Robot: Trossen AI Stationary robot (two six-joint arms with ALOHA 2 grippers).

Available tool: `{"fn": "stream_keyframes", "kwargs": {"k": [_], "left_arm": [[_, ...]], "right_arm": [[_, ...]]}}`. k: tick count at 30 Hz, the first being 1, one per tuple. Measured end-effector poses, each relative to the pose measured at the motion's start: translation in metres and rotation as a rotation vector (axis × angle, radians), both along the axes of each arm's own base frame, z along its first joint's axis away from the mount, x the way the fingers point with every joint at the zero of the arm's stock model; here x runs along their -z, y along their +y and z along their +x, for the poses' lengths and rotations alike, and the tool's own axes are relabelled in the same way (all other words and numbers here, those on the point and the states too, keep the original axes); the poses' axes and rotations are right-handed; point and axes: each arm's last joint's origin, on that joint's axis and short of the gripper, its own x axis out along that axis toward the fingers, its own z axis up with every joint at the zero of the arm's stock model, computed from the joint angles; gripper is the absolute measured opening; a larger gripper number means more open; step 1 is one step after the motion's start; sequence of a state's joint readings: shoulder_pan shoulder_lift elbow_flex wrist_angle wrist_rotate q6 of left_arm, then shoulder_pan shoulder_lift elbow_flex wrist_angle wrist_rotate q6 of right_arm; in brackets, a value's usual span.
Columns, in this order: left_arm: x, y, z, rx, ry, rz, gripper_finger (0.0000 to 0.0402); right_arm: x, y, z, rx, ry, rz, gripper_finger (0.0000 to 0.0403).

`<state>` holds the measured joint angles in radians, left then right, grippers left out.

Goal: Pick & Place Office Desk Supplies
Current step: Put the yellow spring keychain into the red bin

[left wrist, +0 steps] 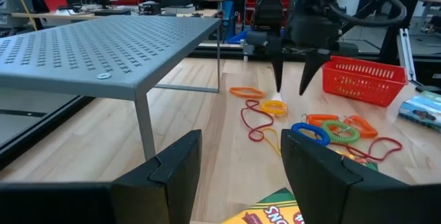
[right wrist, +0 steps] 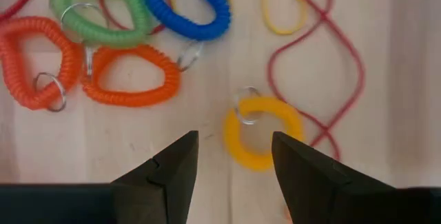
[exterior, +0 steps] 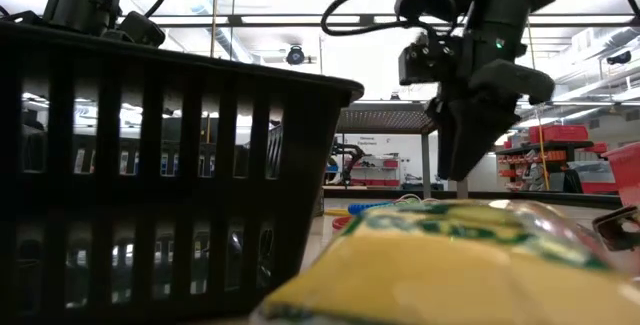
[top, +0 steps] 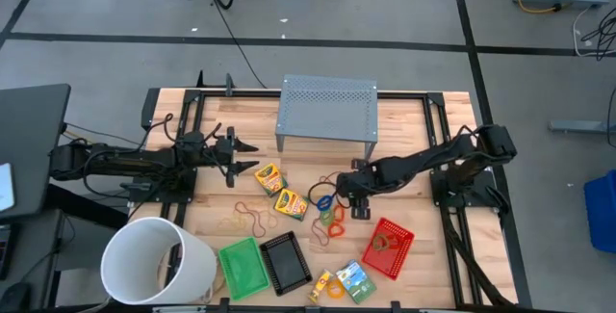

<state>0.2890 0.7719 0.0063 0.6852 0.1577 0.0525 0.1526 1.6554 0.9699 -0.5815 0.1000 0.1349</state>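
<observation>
My right gripper (right wrist: 234, 141) is open and points down above a yellow coil ring (right wrist: 263, 131) that lies flat on the wood; its fingertips stand on either side of the ring, above it, without touching. The left wrist view shows the same gripper (left wrist: 290, 79) over that ring (left wrist: 274, 107). Blue (right wrist: 186, 7), green (right wrist: 103, 10) and orange (right wrist: 131, 79) coil rings lie beside it, with a red rubber band (right wrist: 324, 65). My left gripper (left wrist: 241, 145) is open and waits near the table's left side (top: 239, 149), close to two crayon boxes (top: 269, 176) (top: 291, 203).
The grey perforated stand (top: 327, 111) sits at the far middle. The white bucket (top: 159, 260) is at the near left. Green (top: 243, 267), black (top: 286, 260) and red (top: 390, 247) trays line the near edge. Thin rubber bands (top: 245, 221) lie on bare wood left of the rings.
</observation>
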Motion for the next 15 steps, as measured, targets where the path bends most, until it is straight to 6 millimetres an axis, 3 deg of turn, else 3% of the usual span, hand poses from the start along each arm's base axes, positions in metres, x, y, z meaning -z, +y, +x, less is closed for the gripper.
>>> {"fn": "stream_keyframes", "kwargs": {"k": [15], "left_arm": [[0.0, 0.0, 0.0, -0.003, 0.001, 0.0, 0.0204]], "right_arm": [[0.03, -0.015, 0.0, -0.06, 0.002, 0.023, 0.0192]]}}
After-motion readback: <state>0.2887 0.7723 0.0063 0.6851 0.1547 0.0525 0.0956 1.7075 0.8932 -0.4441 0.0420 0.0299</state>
